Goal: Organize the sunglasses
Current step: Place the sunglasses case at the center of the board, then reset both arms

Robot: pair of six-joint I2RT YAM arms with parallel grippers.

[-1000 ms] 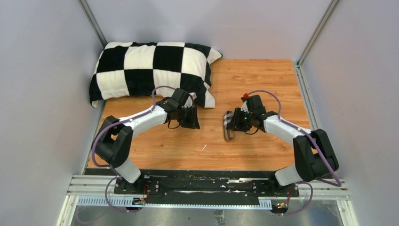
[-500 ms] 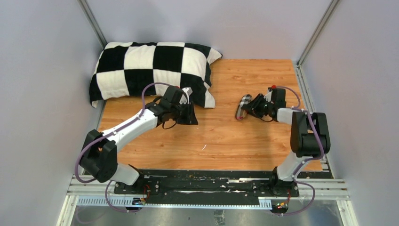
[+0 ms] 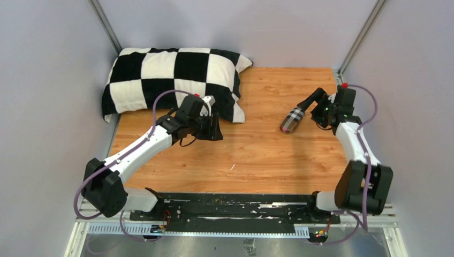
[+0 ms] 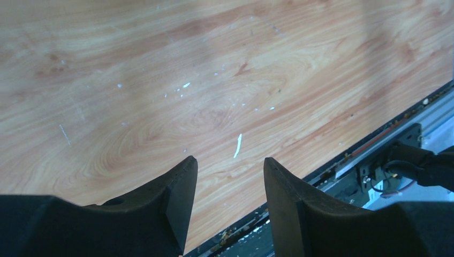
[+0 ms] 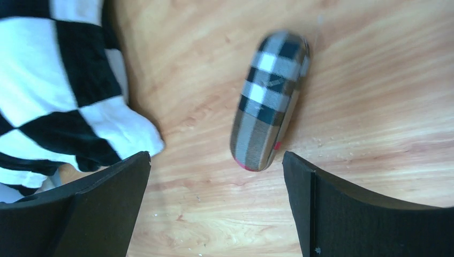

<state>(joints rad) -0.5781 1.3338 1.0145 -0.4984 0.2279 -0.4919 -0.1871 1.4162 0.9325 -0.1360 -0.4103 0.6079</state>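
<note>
The right gripper (image 5: 215, 160) stands spread wide, grasping nothing, its jaws clear of the grey plaid case (image 5: 270, 101) lying just beyond them. Of the sunglasses (image 5: 277, 145) nothing shows. The left gripper (image 4: 230, 160), half spread and empty, hangs well left of the case.

No text, label, brand, number or sign can be read in any view. Nothing is legible on the plaid glasses case (image 5: 267, 101) at two o'clock on the wooden table (image 3: 257, 155) — it is blurred — nor on the checkered pillow (image 3: 171, 80).
</note>
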